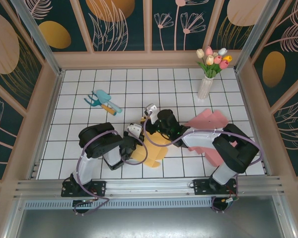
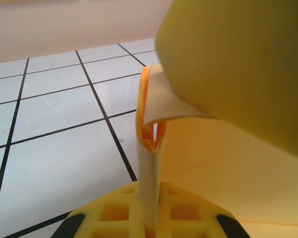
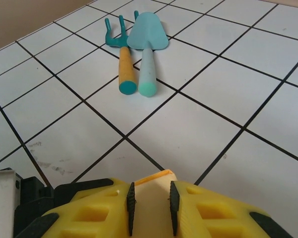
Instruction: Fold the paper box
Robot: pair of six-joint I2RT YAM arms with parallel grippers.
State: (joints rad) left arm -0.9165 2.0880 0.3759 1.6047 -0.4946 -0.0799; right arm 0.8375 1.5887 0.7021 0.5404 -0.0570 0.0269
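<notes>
Left end effector [image 2: 149, 220] is clamped on the box [image 1: 156, 153]; right end effector [image 3: 150, 206] is letting go of another edge. Fold slowly, without tearing.

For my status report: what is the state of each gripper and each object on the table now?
yellow paper box: partly folded, one flap curled up, held by the left gripper.
left gripper: shut on the box's flap.
right gripper: opening, letting go of the box's edge.
pink paper sheet: unfolded, lying flat.
rake: lying flat.
trowel: lying flat beside the rake.
vase: upright, tulips in it.
</notes>
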